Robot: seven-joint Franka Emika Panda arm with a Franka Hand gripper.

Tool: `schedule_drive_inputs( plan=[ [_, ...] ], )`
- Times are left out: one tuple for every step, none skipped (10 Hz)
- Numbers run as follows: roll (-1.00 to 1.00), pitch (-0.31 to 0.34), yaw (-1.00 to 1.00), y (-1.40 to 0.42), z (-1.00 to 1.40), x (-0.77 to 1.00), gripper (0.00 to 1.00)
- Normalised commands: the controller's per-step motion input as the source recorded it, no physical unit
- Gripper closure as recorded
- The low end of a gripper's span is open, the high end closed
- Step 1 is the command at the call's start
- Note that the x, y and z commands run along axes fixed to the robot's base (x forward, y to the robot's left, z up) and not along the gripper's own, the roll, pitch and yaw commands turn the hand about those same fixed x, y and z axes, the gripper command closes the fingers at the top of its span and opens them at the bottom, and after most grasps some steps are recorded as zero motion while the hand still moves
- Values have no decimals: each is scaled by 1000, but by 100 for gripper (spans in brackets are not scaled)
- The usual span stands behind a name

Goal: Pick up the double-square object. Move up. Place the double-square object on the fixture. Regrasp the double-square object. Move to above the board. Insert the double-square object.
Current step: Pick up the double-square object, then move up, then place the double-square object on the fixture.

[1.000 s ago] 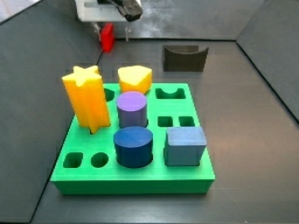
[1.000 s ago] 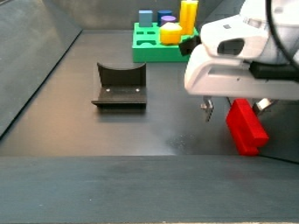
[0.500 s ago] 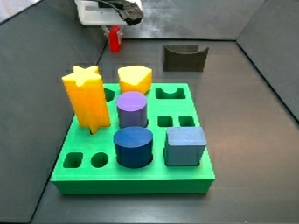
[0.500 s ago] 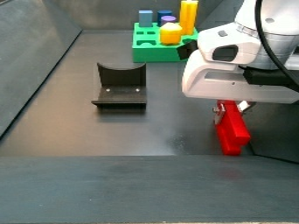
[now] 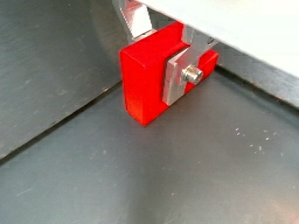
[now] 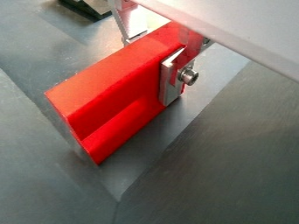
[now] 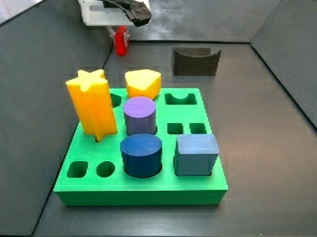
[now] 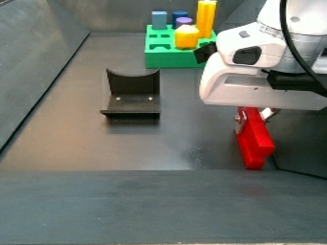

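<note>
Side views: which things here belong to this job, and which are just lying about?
Job:
- red block, clamped in the pincer
- dark fixture
- green board

Lying about:
- yellow star peg
- purple cylinder
- blue cylinder
- blue-grey cube

Even, diffuse light filled the enclosure, with no hard shadows on the dark floor (image 8: 76,144). In a side view the floor carried a soft pale sheen near its front edge, and the green board (image 7: 143,190) and its pegs showed saturated and crisp. In both wrist views the red double-square object (image 5: 149,74) was bright and sharp up close, its faces shaded in slightly differing reds, while the claw (image 5: 167,59) clamped on it caught small highlights on a silver finger (image 6: 173,77). A blown-out white band ran across one corner of both wrist views. The fixture (image 8: 130,94) stayed dim but legible. All pictures were coarse, low-resolution frames.
</note>
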Motion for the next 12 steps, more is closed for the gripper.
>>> schedule_drive_inputs(
  plan=[
    [0,0,0,0,0,0,100],
    [0,0,0,0,0,0,100],
    [0,0,0,0,0,0,100],
    [0,0,0,0,0,0,100],
    [0,0,0,0,833,0,100],
    [-12,-2,18,-69,816,34,100],
    [-19,21,26,-56,696,16,100],
    [-20,30,28,-36,576,6,100],
    [-22,35,27,-28,395,-3,100],
    [-21,33,26,-29,299,-8,100],
    [0,0,0,0,1000,0,100],
    [-2,4,-1,1,1000,0,100]
  ],
)
